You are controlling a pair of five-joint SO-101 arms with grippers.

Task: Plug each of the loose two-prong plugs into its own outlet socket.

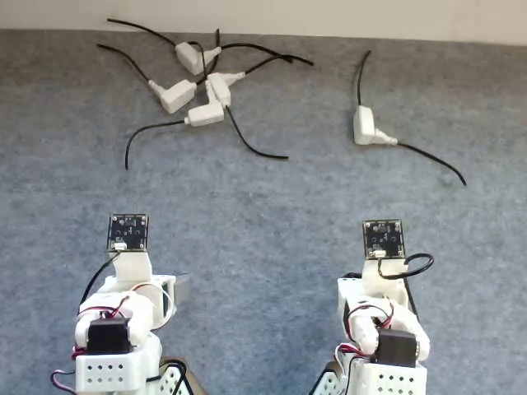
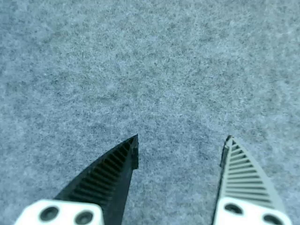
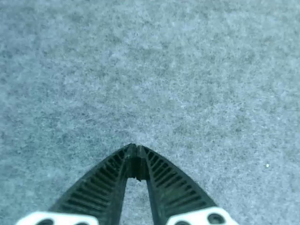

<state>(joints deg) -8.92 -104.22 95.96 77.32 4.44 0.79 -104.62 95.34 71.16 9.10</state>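
Note:
Several white plug and socket pieces on short black cords lie in a tangled cluster [image 1: 202,89] at the far left of the grey mat. One more white piece [image 1: 365,125] with its cord lies alone at the far right. Both arms sit folded back at the near edge, far from all of them. The left arm [image 1: 128,280] is at the near left, and its gripper [image 2: 182,145] is open over bare mat with nothing between its fingers. At the near right is the right arm [image 1: 383,284], whose gripper [image 3: 136,152] is shut and holds nothing.
Grey carpet-like mat [image 1: 272,206] covers the whole table up to a pale wall strip at the far edge. A wide bare stretch of mat separates the arms from the plugs. Loose cords trail outward from the cluster and from the lone piece.

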